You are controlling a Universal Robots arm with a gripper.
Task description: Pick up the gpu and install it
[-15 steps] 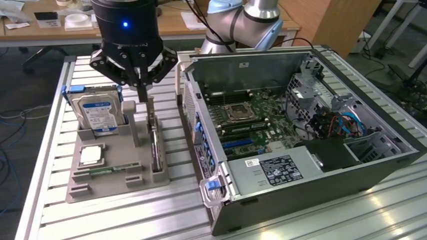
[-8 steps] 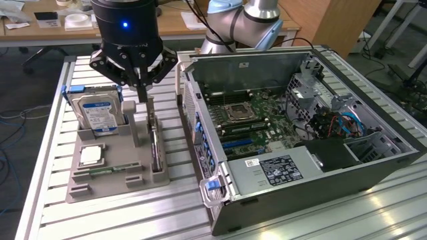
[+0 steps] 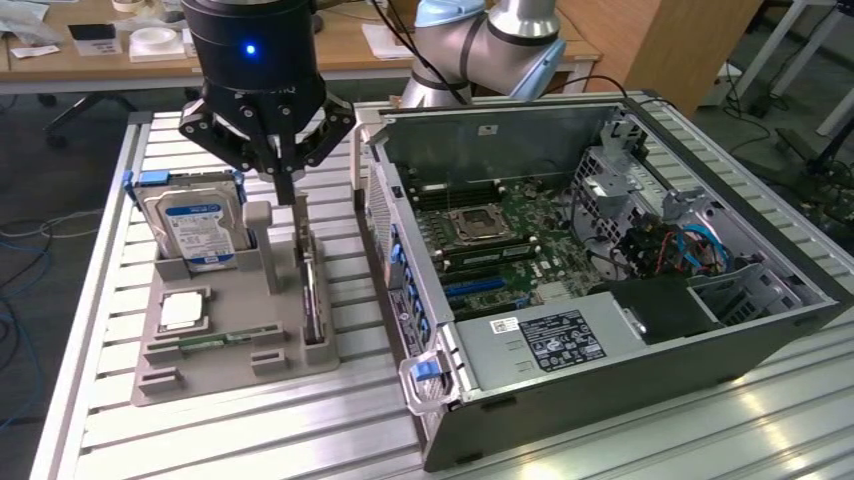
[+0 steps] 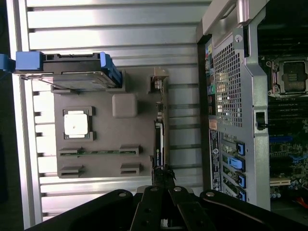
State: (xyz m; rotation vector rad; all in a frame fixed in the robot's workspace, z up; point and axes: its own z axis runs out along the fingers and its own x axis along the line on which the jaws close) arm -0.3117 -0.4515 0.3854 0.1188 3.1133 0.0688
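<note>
**Robotics laboratory.** We read this from the robot arm [image 3: 494, 40] and its hand [image 3: 284, 188] above a slotted aluminium tabletop [image 3: 94, 400], where an opened computer tower [image 3: 587, 390] stands beside a grey parts fixture [image 3: 214, 375]. Beyond the tabletop's far edge we see wooden desks [image 3: 347, 55] with tape rolls [image 3: 156, 38], and loose cables [image 3: 20, 240] on the floor [image 3: 54, 170].
</note>
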